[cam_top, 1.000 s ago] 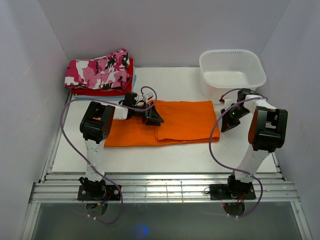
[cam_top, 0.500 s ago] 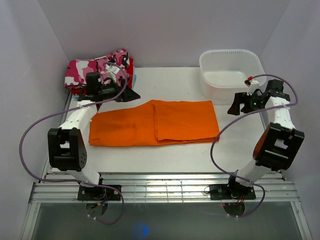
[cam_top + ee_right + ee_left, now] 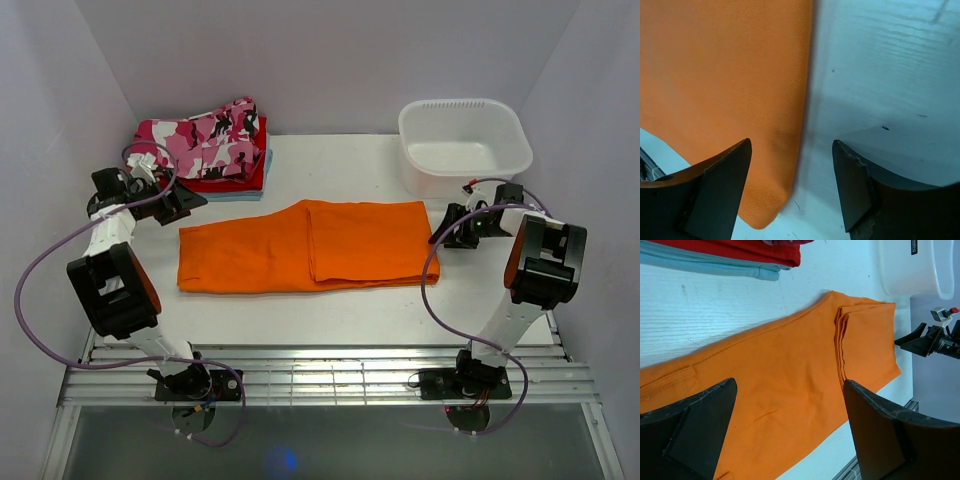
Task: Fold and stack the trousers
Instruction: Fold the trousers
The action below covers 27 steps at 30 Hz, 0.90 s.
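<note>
The orange trousers lie flat on the white table, folded into a long band whose right half is doubled over. My left gripper hovers open just off their left end, near the garment stack. In the left wrist view the trousers stretch away between and beyond the wide-apart fingers of that gripper. My right gripper stands open at the trousers' right edge. In its wrist view the orange edge and corner lie below the gap of the gripper, touching neither finger.
A white tub stands at the back right, close behind the right gripper. A stack with a camouflage garment over red and light blue ones sits at the back left. Grey walls close in on both sides.
The left gripper opened, left the trousers' fold in the middle and swung to the far left by the stack. The right gripper opened, rose towards the tub, then came back to the trousers' right edge.
</note>
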Available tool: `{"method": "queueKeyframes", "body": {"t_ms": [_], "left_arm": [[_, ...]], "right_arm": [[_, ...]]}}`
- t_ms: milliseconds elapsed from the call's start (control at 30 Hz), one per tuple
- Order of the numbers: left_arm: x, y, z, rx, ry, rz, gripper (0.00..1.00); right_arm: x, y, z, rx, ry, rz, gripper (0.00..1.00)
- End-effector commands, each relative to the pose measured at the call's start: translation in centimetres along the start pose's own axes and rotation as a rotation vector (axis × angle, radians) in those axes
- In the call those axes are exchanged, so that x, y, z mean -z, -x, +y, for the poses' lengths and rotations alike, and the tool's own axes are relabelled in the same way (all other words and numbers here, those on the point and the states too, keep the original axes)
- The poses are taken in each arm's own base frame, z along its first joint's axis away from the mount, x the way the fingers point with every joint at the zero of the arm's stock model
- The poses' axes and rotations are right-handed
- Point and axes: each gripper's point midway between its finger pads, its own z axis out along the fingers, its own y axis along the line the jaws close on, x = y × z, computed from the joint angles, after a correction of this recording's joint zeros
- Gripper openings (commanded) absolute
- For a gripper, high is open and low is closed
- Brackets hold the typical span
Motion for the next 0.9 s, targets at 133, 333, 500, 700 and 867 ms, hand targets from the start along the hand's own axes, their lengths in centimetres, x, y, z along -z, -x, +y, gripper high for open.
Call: {"method": "queueKeyframes", "body": {"t_ms": [133,333,500,700,867], "left_arm": [[1.8,1.4,-0.5,-0.061,0.009,-0.041,0.98],[2.4,2.2,0.9,-0.063,0.088,-0.074,0.98],[2.9,1.3,1.6,-0.062,0.107,-0.062,0.98],[2.6,-1.1,3.1,-0.036,0.135,-0.01,0.98],[1.2,-6.7,5.9,0.111,0.176,0.106,0.82]], "right_arm": [[-3.7,-3.4,-0.9,0.012,-0.053,0.13,0.64],[-2.6,-3.4,0.2,0.023,0.0,0.139,0.08],[3.3,-1.1,-1.5,0.028,-0.068,0.053,0.08],[12.4,3.6,-3.7,0.071,-0.132,-0.079,0.08],[14.8,5.7,2.4,0.099,0.041,-0.14,0.08]]}}
